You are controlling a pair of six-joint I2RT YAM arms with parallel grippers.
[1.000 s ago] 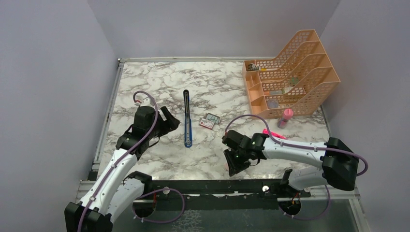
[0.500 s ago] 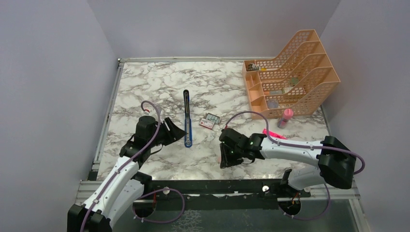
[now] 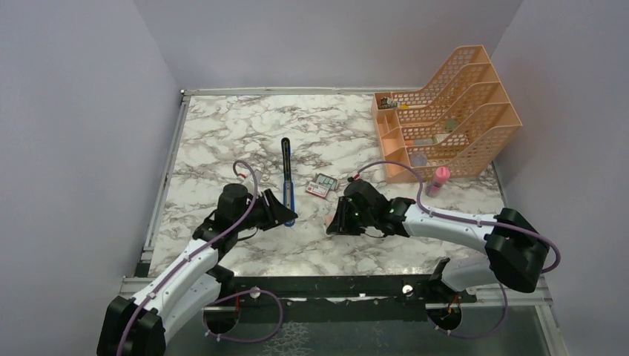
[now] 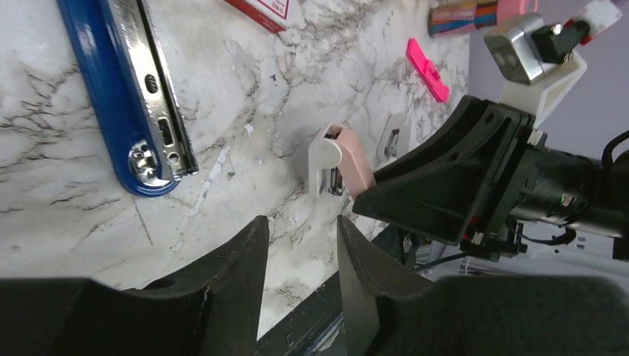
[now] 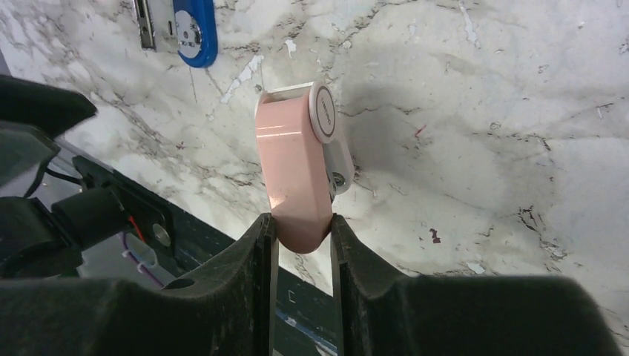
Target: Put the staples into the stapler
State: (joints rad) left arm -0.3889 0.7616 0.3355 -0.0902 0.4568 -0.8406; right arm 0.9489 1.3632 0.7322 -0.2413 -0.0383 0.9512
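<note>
The stapler [image 3: 287,182] lies opened flat on the bench [image 3: 245,126], running 12 to 6, with the staples [image 3: 322,185] at its 3 o'clock. The left pincer [image 4: 300,222], spread and empty, hovers by the stapler's 6 o'clock end. The right pincer [image 5: 303,222] pinches a pink-and-white gadget [image 5: 293,159]. Loading looks not yet begun. Next, the left pincer should move to that gadget.

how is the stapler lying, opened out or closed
Opened out: the stapler lies flat, black top arm stretched out in line with the blue base, silvery channel exposed.
</note>
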